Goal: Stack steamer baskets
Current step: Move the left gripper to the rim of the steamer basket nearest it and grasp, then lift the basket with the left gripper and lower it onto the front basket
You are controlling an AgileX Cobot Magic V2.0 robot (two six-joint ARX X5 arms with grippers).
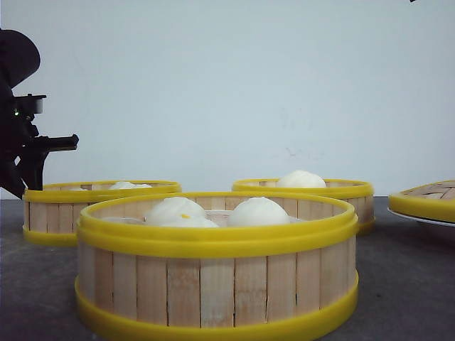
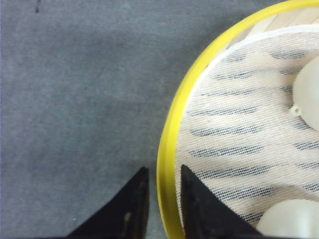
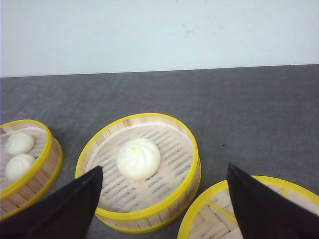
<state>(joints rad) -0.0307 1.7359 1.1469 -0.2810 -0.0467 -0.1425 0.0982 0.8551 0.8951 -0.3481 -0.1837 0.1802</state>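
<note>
Now the left claw (image 2: 163, 199) straddles the rim of the left basket (image 2: 172, 129) w/ fingers nearly clenched on it — right claw (image 3: 162, 199) hangs released, farther.

Your left arm (image 1: 21, 121) sits at far left edge of front view, black, wrist low near table lvl, only partly in frame. Left gripper (image 2: 164, 199): wrist cam shows both dark fingertips (image 2: 132, 209) close together w/ narrow gap, straddling a thin rim, one tip each side. Can't tell if they're actually pinching it.

Right gripper (image 3: 164, 204): fingers (image 3: 65, 209) spread wide apart, nothing between them, hovering above table, cam angled fwd and down. Right arm not visible in front view.
</note>
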